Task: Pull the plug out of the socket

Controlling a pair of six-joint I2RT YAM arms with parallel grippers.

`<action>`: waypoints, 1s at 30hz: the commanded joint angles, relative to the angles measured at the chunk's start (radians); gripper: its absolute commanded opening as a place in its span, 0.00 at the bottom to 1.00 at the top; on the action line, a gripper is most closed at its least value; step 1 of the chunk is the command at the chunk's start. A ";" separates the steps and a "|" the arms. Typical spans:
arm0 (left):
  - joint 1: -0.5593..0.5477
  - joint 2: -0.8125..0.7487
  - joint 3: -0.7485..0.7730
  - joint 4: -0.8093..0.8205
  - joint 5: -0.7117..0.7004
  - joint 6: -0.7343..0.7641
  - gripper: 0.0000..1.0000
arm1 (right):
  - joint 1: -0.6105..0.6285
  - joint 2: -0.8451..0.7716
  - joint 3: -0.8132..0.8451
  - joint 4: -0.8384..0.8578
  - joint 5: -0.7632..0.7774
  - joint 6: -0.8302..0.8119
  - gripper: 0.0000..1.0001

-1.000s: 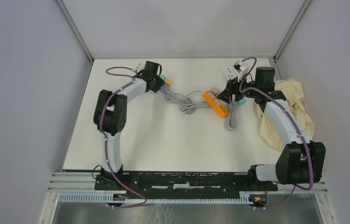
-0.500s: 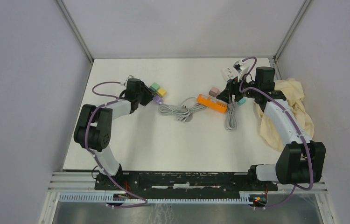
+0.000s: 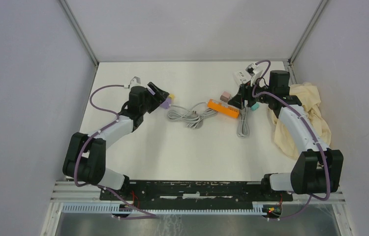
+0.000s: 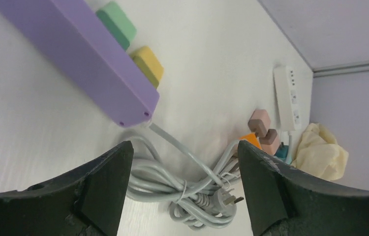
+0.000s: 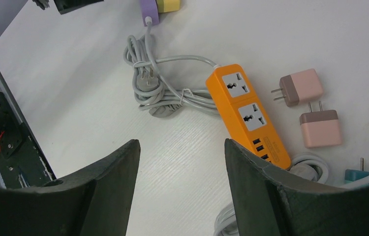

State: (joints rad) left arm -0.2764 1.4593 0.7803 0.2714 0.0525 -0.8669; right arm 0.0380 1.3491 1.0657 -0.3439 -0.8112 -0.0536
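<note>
White tabletop [image 3: 172, 147] — left tool [image 4: 183, 152] newly spread, off purple strip [image 4: 74, 59] — right tool [image 5: 182, 147] spread too.

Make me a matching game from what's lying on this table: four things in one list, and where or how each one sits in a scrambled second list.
Things
1. purple power strip
2. orange power strip
3. pink plugs
4. cream cloth

Places and states
A. bunched up at the right edge of the table
B. both big sockets empty
C. a green plug and a yellow plug stuck in it
D. lying loose, prongs bare

Pairs: 1-C, 2-B, 3-D, 4-A
</note>
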 commanded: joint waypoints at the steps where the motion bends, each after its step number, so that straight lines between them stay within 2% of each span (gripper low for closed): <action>1: -0.138 0.011 0.113 -0.291 -0.272 -0.150 0.84 | -0.004 -0.014 0.012 0.054 -0.027 0.008 0.69; 3: -0.199 0.068 0.209 -0.433 -0.370 -0.198 0.84 | -0.004 -0.011 0.011 0.055 -0.029 0.011 0.69; 5: -0.227 0.132 0.282 -0.489 -0.400 -0.222 0.80 | -0.003 -0.010 0.012 0.055 -0.032 0.013 0.69; 8: -0.239 0.218 0.341 -0.495 -0.413 -0.258 0.72 | -0.003 -0.014 0.012 0.054 -0.032 0.013 0.69; 15: -0.273 0.362 0.498 -0.631 -0.469 -0.287 0.70 | -0.003 -0.018 0.013 0.050 -0.034 0.009 0.69; 22: -0.268 0.460 0.566 -0.646 -0.482 -0.284 0.68 | -0.003 -0.018 0.014 0.048 -0.042 0.011 0.69; 27: -0.235 0.512 0.596 -0.620 -0.454 -0.273 0.48 | -0.003 -0.022 0.014 0.048 -0.044 0.012 0.69; 30: -0.220 0.520 0.590 -0.597 -0.425 -0.266 0.45 | -0.003 -0.023 0.014 0.048 -0.045 0.012 0.69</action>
State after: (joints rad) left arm -0.5228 1.9694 1.3411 -0.3569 -0.3809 -1.1145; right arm 0.0380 1.3491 1.0657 -0.3359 -0.8303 -0.0494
